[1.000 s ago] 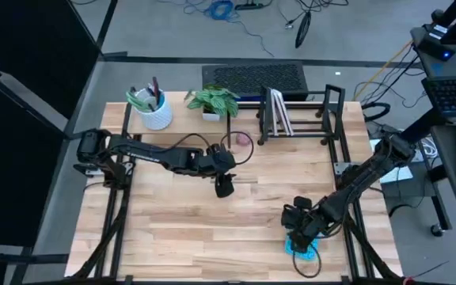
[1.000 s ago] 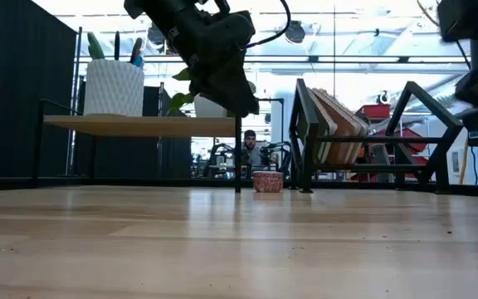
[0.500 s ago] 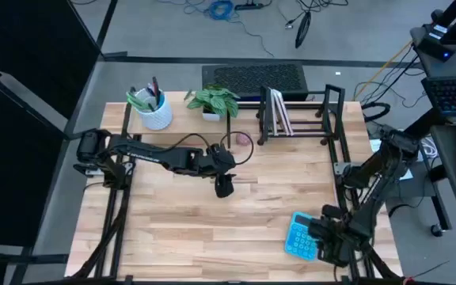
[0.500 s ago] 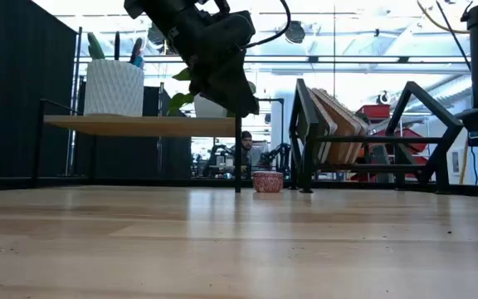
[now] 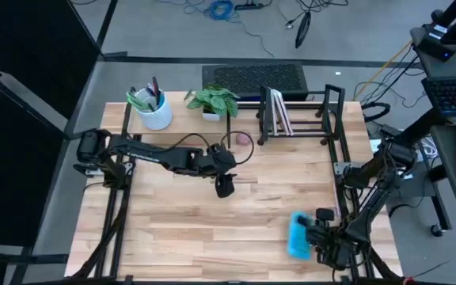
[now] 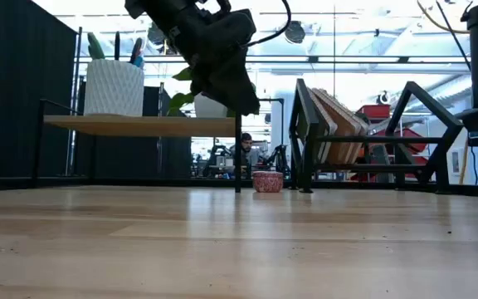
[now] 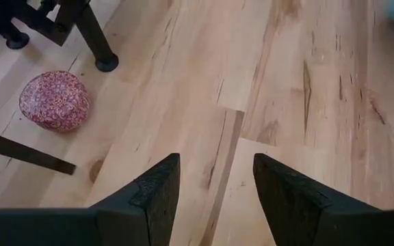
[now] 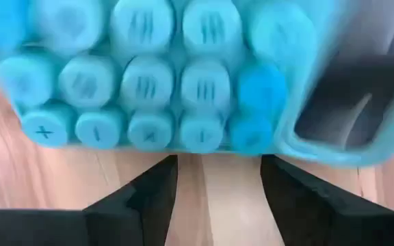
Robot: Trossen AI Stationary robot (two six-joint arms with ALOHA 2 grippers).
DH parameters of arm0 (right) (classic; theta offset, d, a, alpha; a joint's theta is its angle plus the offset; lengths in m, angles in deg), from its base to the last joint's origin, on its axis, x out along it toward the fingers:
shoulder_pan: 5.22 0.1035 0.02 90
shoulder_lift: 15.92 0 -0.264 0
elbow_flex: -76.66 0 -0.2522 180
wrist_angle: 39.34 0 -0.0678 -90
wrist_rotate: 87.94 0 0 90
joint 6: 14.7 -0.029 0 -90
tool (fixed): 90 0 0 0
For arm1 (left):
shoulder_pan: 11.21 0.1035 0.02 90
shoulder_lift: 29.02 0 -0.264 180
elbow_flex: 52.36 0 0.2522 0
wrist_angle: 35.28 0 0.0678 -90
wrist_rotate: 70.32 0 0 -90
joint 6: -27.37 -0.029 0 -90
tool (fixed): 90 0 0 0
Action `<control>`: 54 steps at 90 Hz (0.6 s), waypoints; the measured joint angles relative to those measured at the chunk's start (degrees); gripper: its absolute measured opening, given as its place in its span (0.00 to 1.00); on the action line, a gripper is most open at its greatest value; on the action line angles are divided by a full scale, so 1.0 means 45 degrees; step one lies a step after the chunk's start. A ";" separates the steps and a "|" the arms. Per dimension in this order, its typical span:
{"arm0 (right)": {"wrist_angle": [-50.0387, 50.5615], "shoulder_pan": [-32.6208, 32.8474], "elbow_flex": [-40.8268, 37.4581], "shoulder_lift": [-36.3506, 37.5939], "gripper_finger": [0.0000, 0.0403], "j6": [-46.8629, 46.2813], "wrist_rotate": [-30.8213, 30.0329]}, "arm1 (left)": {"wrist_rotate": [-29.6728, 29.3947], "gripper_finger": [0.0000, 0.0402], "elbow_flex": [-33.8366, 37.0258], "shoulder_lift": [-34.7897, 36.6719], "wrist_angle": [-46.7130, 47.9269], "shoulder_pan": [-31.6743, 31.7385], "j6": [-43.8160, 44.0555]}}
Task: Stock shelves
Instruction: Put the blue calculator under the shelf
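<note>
A blue calculator (image 5: 297, 234) lies near the table's near right corner. My right gripper (image 5: 315, 234) is beside it on the right and open; in the right wrist view its fingertips (image 8: 217, 164) stand just short of the calculator's button edge (image 8: 149, 130). My left gripper (image 5: 225, 188) hangs open and empty above the table's middle (image 7: 216, 167). The pale-wood riser shelf (image 5: 182, 101) stands at the far left on thin black legs. The black wire rack (image 5: 301, 117) stands at the far right. A small red patterned bowl (image 5: 242, 140) sits on the table between them. My right gripper comes at the calculator about level from the table's right side, its fingers both just short of the lower edge. I cannot tell whether they touch it.
A white pot of pens (image 5: 156, 112) and a potted plant (image 5: 214, 100) stand on the riser. Flat boards (image 5: 277, 111) lean in the rack's left slots. Bare tabletop (image 5: 180, 229) stretches across the near left.
My right gripper, which stood over the calculator, has drawn off toward the table's right edge and then come back a little toward it. The calculator has shifted slightly toward the far edge and now looks narrower from above.
</note>
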 joint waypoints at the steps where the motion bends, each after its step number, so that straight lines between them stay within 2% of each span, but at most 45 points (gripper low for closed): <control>1: 0.0009 -0.0024 0.0000 -0.0023 0.48 -0.0039 0.0018 | 0.0000 0.43 0.0000 0.0000 0.0000 -0.0002 0.0000; 23: -0.0802 -0.0705 0.0000 -0.0078 0.48 -0.0290 -0.0344 | -0.0002 0.43 0.0000 0.0000 -0.0087 -0.0001 0.0003; 47: -0.3233 -0.2304 0.0000 -0.0449 0.48 0.1882 -0.3278 | 0.0016 0.43 0.0000 0.0000 -0.0019 -0.0299 0.0235; 54: -0.4285 -0.2953 0.0005 -0.0915 0.48 0.2812 -0.3998 | 0.0596 0.43 0.0000 0.0000 0.0148 -0.0578 0.0939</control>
